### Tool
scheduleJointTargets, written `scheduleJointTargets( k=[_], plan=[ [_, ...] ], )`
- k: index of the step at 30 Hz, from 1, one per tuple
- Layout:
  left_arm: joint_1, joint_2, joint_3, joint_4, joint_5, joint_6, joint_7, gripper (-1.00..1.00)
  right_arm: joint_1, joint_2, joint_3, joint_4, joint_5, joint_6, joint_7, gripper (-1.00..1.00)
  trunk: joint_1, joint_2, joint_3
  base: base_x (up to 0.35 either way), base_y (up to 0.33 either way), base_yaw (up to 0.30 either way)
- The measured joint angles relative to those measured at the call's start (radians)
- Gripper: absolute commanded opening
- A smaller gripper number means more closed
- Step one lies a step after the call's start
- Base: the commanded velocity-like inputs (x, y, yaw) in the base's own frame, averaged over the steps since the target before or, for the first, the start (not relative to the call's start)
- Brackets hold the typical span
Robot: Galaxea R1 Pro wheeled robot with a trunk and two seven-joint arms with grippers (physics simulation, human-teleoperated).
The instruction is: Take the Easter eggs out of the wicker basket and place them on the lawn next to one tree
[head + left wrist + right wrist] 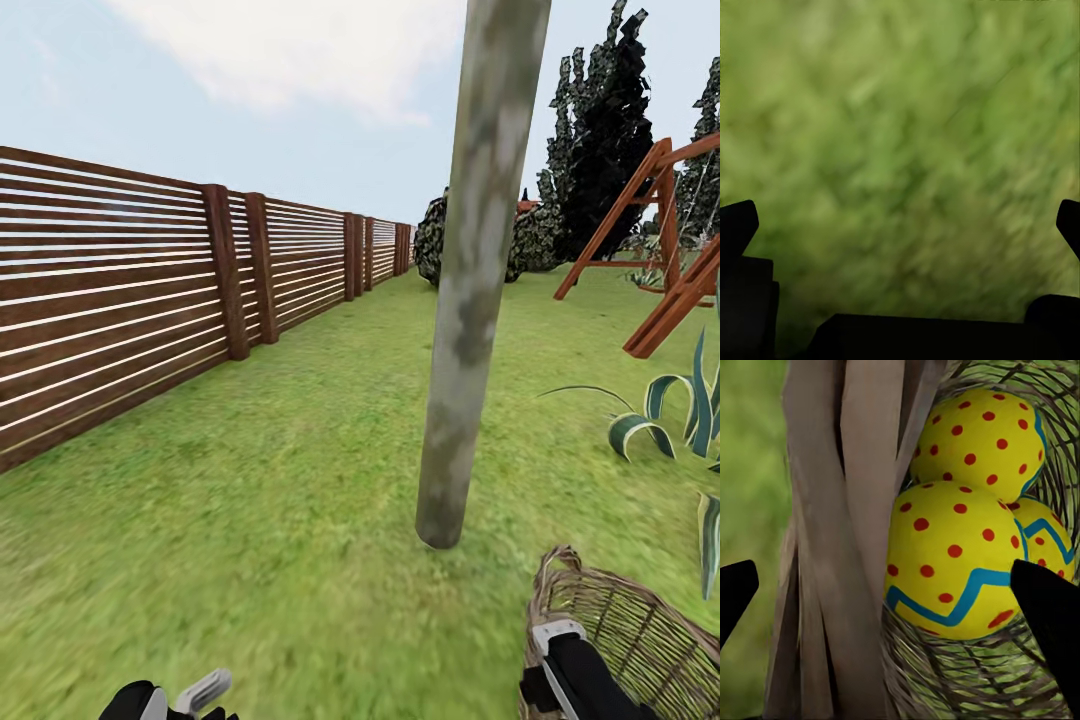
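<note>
Right wrist view: my right pincer [896,607] hangs wide over the basket [832,547] rim, all three eggs [952,559] inside, just ahead. I've parked by the tree [480,270]. Left pincer [904,225] wide over lawn [900,112].

Tree [478,290]: crown cut off above.
My basket [640,640]: half past the edge.
Third egg [1046,540]: mostly hidden behind the front egg [952,562].
</note>
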Motion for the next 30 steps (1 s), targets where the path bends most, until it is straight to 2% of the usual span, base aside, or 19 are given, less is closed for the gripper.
scheduleJointTargets(
  k=[8, 18, 30],
  plan=[
    [0.0, 0.0, 0.0, 0.0, 0.0, 0.0, 0.0, 1.0, 0.0, 0.003, -0.001, 0.006, 0.001, -0.001, 0.0, 1.0, 0.0, 0.0, 0.0, 0.0, 0.0, 0.0],
    [0.0, 0.0, 0.0, 0.001, 0.0, 0.0, 0.001, 1.0, 0.0, 0.003, -0.001, 0.008, 0.001, -0.001, 0.0, 1.0, -0.005, 0.002, 0.039, 0.0, 0.0, 0.0],
    [0.0, 0.0, 0.0, 0.001, 0.0, 0.0, 0.001, 1.0, 0.0, 0.005, 0.001, 0.01, 0.002, -0.001, 0.0, 1.0, -0.05, 0.086, 0.076, 0.0, 0.0, 0.0]
  ],
)
